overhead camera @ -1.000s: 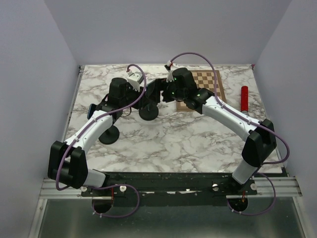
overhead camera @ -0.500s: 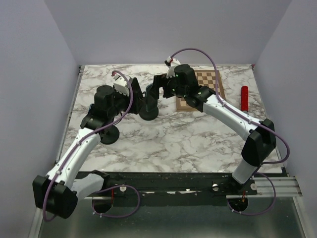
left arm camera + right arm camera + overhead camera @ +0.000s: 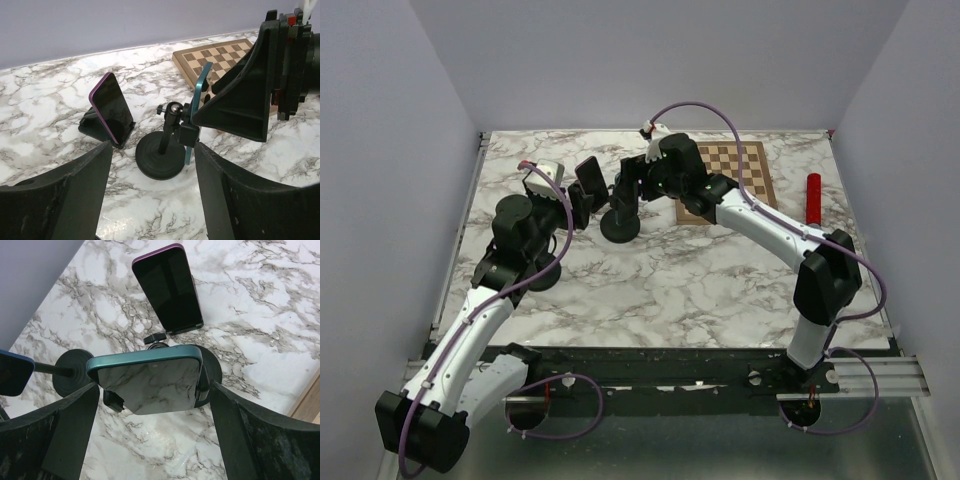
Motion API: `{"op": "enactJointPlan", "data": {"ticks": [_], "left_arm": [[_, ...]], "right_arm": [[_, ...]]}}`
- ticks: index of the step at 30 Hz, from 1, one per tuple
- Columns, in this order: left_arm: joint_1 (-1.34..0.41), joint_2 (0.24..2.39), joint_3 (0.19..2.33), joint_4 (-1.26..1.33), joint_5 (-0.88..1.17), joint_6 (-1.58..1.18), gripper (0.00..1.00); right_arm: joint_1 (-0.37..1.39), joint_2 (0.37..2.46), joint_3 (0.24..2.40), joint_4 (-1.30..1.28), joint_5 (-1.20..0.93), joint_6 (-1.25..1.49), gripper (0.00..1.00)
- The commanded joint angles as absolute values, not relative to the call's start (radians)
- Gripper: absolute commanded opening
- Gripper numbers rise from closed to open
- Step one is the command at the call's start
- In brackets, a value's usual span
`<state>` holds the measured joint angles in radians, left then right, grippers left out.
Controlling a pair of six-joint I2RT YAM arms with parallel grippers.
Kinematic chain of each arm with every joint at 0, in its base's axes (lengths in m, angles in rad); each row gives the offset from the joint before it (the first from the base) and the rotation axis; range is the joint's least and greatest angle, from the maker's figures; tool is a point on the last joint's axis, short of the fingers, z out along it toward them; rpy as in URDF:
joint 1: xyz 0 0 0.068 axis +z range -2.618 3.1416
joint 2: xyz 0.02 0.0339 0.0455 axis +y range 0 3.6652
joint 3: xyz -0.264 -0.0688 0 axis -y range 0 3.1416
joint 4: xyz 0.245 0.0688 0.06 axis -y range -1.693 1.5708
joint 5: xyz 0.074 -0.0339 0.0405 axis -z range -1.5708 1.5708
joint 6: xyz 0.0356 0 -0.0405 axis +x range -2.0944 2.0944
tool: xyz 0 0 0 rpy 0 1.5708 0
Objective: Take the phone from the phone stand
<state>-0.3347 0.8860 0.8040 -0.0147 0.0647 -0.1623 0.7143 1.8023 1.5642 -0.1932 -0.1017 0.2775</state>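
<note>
Found the left hand [image 3: 152, 147] released, fingers [image 3: 60, 195] spread wide, gripping nothing, held high over the worktop [image 3: 670, 290] and aimed at the phone stand [image 3: 160, 161]. Saw, straight ahead between those fingers, the stand's round black base planted on the marble, with a short post and ball joint above it. Saw the teal-edged phone [image 3: 199, 107] clamped in the cradle, upright with a slight tilt and edge-on in that view.

Noted the right hand [image 3: 155, 386] at 12 o'clock of the stand's base in the overhead view, with the arm stretching in from 3 o'clock. Found its two fingers [image 3: 60, 435] straddling the phone, one beside each long edge. Could not tell a clenched grasp from mere flanking: pads right at the edges, contact not resolved in any view. Found the phone seated in the stand, not lifted clear.

Saw a purple-edged phone [image 3: 111, 107] at 10 o'clock of the stand, leaning back in a low black holder [image 3: 90, 126], apart from both hands. Caught a blue-edged phone [image 3: 10, 372] at 9 o'clock in the right wrist view. Placed the chessboard [image 3: 740, 165] at 2 o'clock of the stand in the overhead view. Placed a red cylinder [image 3: 812, 197] at 3 o'clock of the board, near the worktop's edge.
</note>
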Motion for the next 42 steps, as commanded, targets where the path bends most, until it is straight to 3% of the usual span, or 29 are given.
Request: {"op": "enactJointPlan", "data": {"ticks": [1,10,23,28,36,39,41,42], "left_arm": [[-0.33,0.909,0.819,0.018,0.049,-0.179,0.75],[-0.33,0.936,0.828,0.011,0.065,-0.19,0.75],[-0.33,0.987,0.85,0.002,0.09,-0.205,0.75],[-0.33,1.007,0.856,0.002,0.113,-0.21,0.75],[-0.33,1.028,0.861,0.002,0.13,-0.215,0.75],[-0.33,1.042,0.865,0.002,0.141,-0.215,0.75],[-0.33,1.055,0.869,0.002,0.164,-0.216,0.75],[-0.33,1.066,0.872,-0.017,0.179,-0.218,0.74]], "right_arm": [[0.722,1.835,1.622,-0.166,-0.063,0.26,0.95],[0.725,1.866,1.634,-0.108,-0.064,0.3,0.95],[0.754,1.87,1.61,-0.087,-0.003,0.281,0.79],[0.756,1.875,1.601,-0.091,0.033,0.271,0.87],[0.755,1.876,1.596,-0.093,0.036,0.264,0.86],[0.756,1.882,1.601,-0.099,0.037,0.264,0.8],[0.755,1.887,1.605,-0.106,0.033,0.265,0.67],[0.756,1.888,1.608,-0.11,0.032,0.267,0.55]]}}
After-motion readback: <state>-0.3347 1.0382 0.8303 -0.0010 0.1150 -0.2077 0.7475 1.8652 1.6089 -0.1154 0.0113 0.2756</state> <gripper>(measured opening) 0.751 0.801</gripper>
